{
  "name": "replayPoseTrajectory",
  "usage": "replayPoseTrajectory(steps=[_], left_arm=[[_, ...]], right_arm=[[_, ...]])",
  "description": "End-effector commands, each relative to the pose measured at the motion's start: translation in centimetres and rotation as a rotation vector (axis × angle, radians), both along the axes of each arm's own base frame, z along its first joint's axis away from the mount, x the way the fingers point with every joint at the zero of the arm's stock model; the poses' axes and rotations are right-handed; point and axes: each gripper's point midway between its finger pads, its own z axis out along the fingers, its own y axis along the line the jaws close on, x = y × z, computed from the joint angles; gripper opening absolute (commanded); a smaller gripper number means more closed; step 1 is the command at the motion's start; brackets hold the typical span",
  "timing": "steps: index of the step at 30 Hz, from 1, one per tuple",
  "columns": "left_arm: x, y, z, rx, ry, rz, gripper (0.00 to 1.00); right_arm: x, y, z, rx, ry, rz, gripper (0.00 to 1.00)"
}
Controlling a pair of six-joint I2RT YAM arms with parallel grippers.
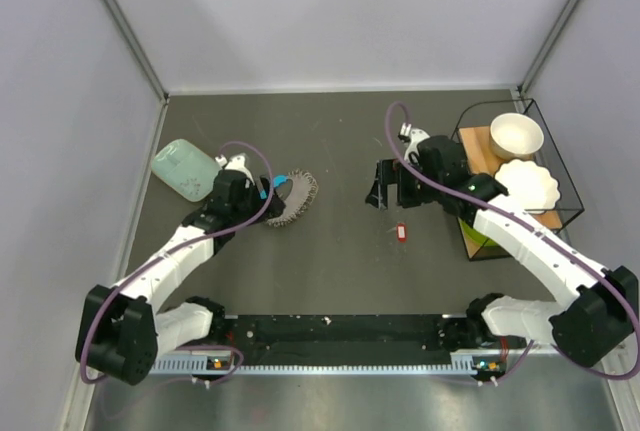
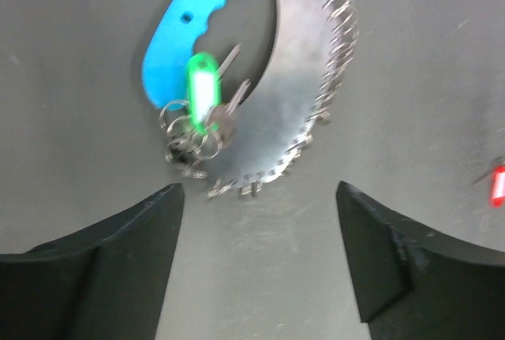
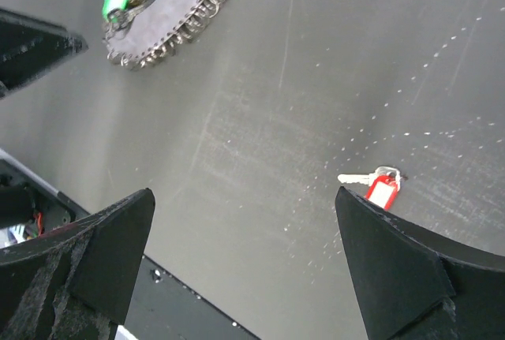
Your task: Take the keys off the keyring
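The keyring lies flat on the table, a blue curved handle joined to a grey fan-shaped piece edged with small wire rings. A green-headed key hangs on it among a cluster of rings. A red-headed key lies loose on the table, also in the right wrist view. My left gripper is open and empty just short of the keyring. My right gripper is open and empty above the table, left of the red key.
A mint-green flat box lies at the left wall behind the left arm. A wire basket at the right holds a white bowl and a scalloped white dish. A black rail runs along the near edge.
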Motion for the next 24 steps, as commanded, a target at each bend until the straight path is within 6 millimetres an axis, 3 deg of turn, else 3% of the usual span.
replayPoseTrajectory(steps=[1, 2, 3, 7, 11, 17, 24], left_arm=[[2.1, -2.2, 7.4, -0.079, -0.177, -0.107, 0.88], [1.5, -3.7, 8.5, -0.121, -0.191, -0.200, 0.89], [1.3, -4.3, 9.5, -0.129, -0.219, -0.251, 0.99], [-0.8, -7.0, 14.9, -0.237, -0.360, -0.458, 0.99], [-3.3, -8.1, 18.7, -0.312, -0.480, -0.576, 0.99], [-6.1, -8.2, 21.7, -0.378, -0.609, -0.640, 0.99], [-7.5, -7.6, 22.4, -0.409, -0.683, -0.616, 0.99]], right_arm=[[-1.6, 2.3, 3.4, 0.071, -0.059, 0.080, 0.99], [-2.0, 2.3, 3.7, 0.078, -0.067, 0.087, 0.99], [-2.3, 2.4, 4.0, 0.085, -0.071, 0.095, 0.99], [-3.4, 2.2, 5.7, 0.130, -0.102, 0.107, 0.99], [-4.0, 1.3, 8.1, 0.173, -0.166, 0.077, 0.99], [-5.1, 0.8, 11.4, 0.242, -0.245, 0.086, 0.99], [-5.4, 0.3, 11.7, 0.253, -0.270, 0.073, 0.99]])
